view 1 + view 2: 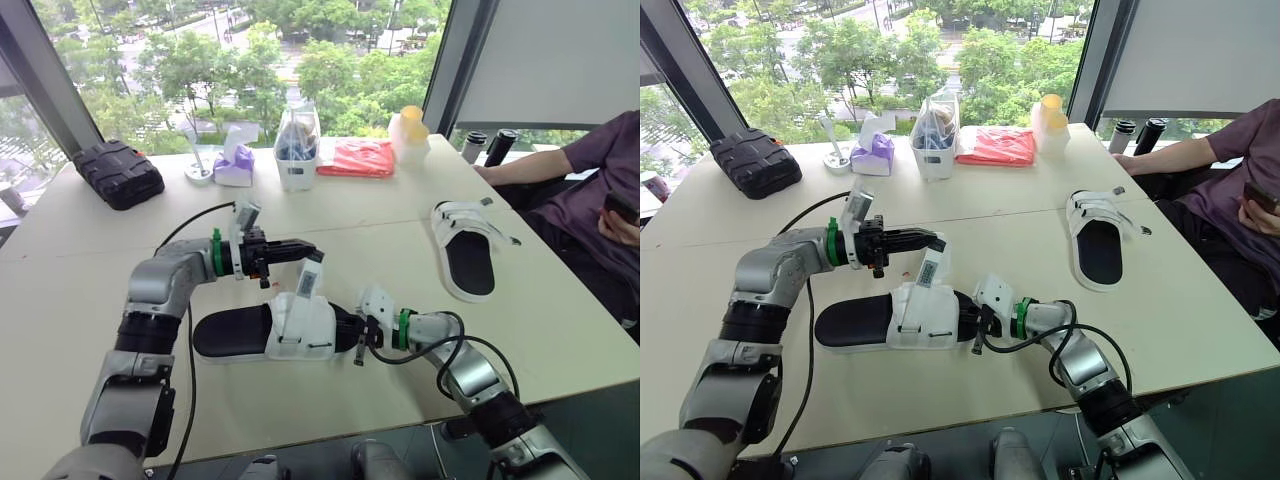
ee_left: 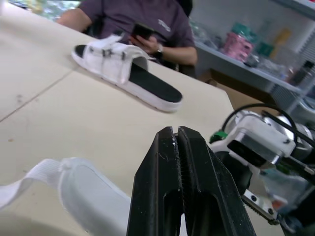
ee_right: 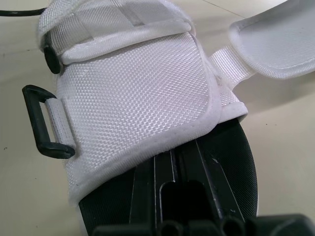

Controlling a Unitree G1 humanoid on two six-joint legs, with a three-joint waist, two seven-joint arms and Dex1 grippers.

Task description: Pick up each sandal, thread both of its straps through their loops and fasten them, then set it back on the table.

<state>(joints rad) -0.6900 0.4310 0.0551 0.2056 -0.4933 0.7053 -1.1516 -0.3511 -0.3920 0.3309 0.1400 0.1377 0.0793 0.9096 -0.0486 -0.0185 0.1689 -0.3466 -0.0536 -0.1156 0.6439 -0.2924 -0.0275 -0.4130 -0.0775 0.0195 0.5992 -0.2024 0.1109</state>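
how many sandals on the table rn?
2. The near sandal lies by the table's front edge; the far sandal lies right, beside the seated person. None looks hidden.

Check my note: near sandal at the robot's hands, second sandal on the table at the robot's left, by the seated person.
Wrong side: the second sandal lies on the table at the robot's right, by the seated person, as the left eye view shows. The rest holds.

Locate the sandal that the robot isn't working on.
In the left eye view the other sandal lies on the table on the robot's right, beside the seated person.
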